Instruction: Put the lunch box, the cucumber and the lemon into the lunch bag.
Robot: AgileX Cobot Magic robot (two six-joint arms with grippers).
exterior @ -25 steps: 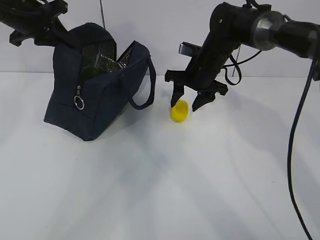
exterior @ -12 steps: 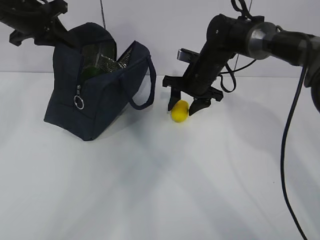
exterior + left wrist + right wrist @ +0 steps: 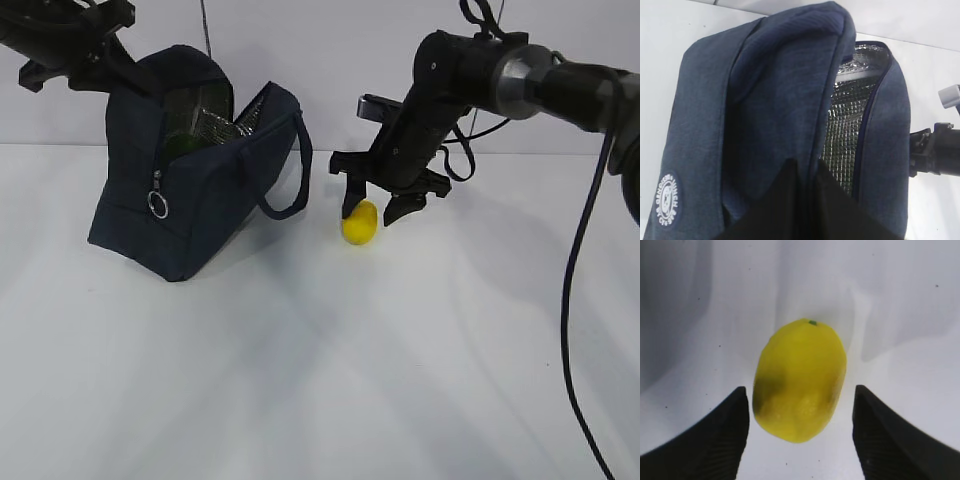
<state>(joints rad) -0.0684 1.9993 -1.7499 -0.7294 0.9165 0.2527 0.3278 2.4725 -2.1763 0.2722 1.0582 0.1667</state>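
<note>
The dark navy lunch bag [image 3: 190,195] stands open at the left, its silver lining [image 3: 842,135] showing. My left gripper [image 3: 807,167] is shut on the fabric edge of the bag's raised top flap [image 3: 175,65], holding the mouth open. Something dark green and glossy, apparently the cucumber [image 3: 183,122], shows inside the opening. The lunch box is hidden. The yellow lemon [image 3: 360,222] lies on the table to the right of the bag. My right gripper [image 3: 370,211] hangs open over it, one finger on each side. In the right wrist view the lemon [image 3: 800,380] sits between the fingers [image 3: 722,437], with small gaps at both sides.
A loop handle [image 3: 292,170] hangs off the bag toward the lemon. The zipper's ring pull [image 3: 158,205] dangles on the bag's near face. The right arm's black cable [image 3: 578,300] drops along the right edge. A white wall closes off the back.
My right gripper has shifted slightly left and settled lower around the lemon, still open. The left gripper and the bag have stayed still.
</note>
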